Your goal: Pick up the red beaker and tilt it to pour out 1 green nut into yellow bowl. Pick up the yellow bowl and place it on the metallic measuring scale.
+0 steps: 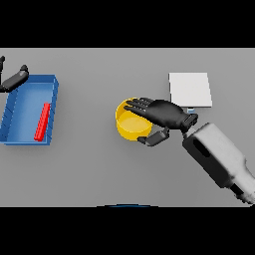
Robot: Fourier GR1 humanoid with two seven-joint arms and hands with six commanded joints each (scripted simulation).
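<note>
Two hands show over the grey bench (89, 169). Nearest, the right hand (164, 115) lies over the yellow bowl (130, 125), fingers across its right rim and thumb curled at its near side, not clasping it. Left, the red beaker (42, 122) lies inside a blue tray (15, 104). Farther right sits the metallic measuring scale (190, 89). At the far left edge, the left hand (14, 78) hovers with fingers relaxed, holding nothing.

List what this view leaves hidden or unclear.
- Yellow bowl: the right hand covers its right rim in the head view; whether a nut lies inside cannot be made out.
- Left hand: cut off by the left edge.
- Red object in blue tray: contents unclear.
</note>
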